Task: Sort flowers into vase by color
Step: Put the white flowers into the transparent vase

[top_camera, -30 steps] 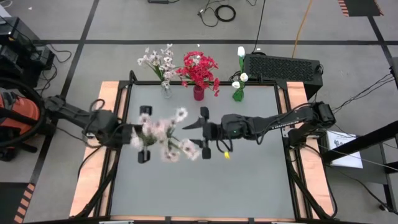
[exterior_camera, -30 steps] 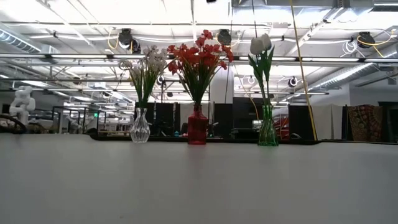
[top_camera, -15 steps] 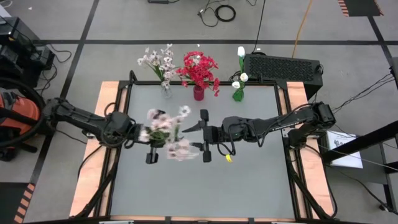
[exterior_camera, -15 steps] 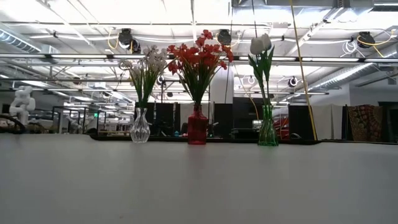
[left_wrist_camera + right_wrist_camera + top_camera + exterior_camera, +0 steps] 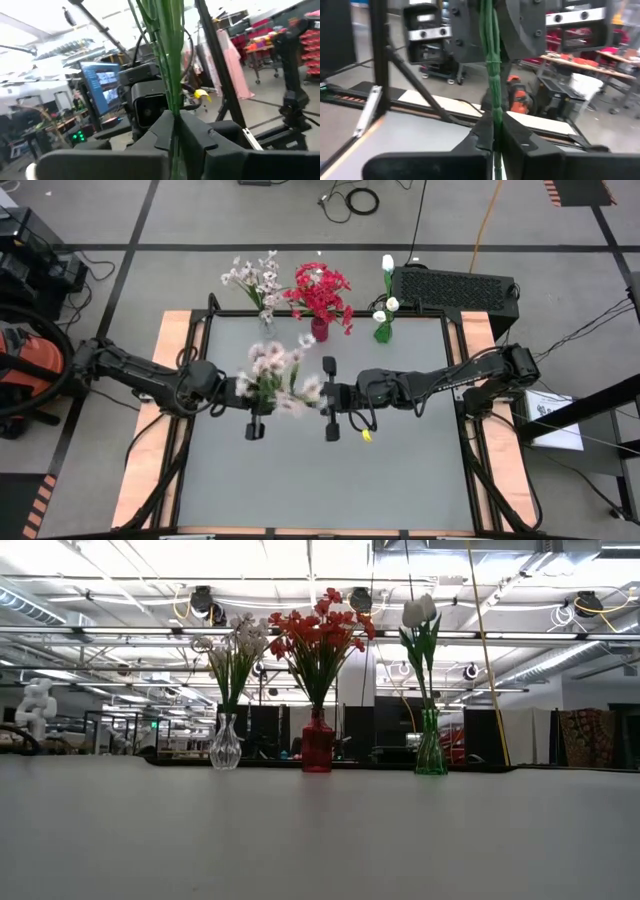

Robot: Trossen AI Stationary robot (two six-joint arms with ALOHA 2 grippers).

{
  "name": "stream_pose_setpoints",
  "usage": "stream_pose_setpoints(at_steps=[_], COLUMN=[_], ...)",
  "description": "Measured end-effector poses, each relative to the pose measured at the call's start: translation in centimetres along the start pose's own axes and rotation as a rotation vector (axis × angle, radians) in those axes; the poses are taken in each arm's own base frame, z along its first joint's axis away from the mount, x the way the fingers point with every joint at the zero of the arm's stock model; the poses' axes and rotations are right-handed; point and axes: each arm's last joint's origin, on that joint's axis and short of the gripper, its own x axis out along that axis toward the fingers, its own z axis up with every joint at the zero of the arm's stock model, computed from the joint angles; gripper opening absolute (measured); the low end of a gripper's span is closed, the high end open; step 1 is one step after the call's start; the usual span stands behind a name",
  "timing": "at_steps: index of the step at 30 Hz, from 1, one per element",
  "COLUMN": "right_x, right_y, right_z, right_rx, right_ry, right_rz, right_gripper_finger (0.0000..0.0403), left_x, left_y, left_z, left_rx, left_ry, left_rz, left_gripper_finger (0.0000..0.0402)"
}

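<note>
**Pale pink stem held between both arms at mid-table**

Pinkish-white blossoms fill the middle of the high view: we see one loose pale flower stem [image 5: 277,372] held above the grey table [image 5: 400,470], the left gripper [image 5: 255,398] on one side of it and the right gripper [image 5: 330,398] on the other, the two close together. Along the far edge we count three vases: a clear vase [image 5: 266,326] with pale pink sprays, a red vase [image 5: 319,330] with red blooms, and a green vase [image 5: 383,332] with white buds. A small yellow object [image 5: 366,434] hangs from the cable of the right gripper.

In the low view we again count three filled vases in a row, clear [image 5: 225,745], red [image 5: 317,750] and green [image 5: 431,752]. Neither arm shows here.

The left wrist view shows the green stalk [image 5: 169,60] running up between that arm's two fingers [image 5: 160,132], which are pressed together on it.

The right wrist view shows the same bundled stalk [image 5: 493,75] pinched between the right arm's fingers [image 5: 482,137], also closed tight on it.

We judge this to be a handover, with both grippers clamped on one stem. The next move calls for one gripper to let go, so the other can carry the stem to the clear vase, where its colour belongs, and lower the stalk into the narrow neck without knocking the sprays already there.
</note>
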Motion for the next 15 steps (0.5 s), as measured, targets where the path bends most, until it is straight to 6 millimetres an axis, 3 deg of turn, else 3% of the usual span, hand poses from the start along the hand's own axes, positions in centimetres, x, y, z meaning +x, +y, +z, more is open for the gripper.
stream_pose_setpoints(at_steps=[3,11,15], right_x=[0.0,0.0,0.0], right_y=[-0.1,-1.0,-1.5], right_z=[-0.2,-1.2,-1.6], right_rx=[0.004,0.012,0.026], right_ry=[0.023,0.123,0.154], right_rz=[-0.049,-0.107,-0.118], right_gripper_finger=[0.0005,0.0003,0.0003], left_x=[-0.2,-0.1,0.1], left_y=[0.2,0.8,1.1], left_z=[0.1,1.0,1.6], left_rx=[-0.041,-0.082,-0.059], left_ry=[0.024,0.039,0.035], left_rz=[0.049,0.128,0.177], left_gripper_finger=[0.0061,0.0207,0.0243])
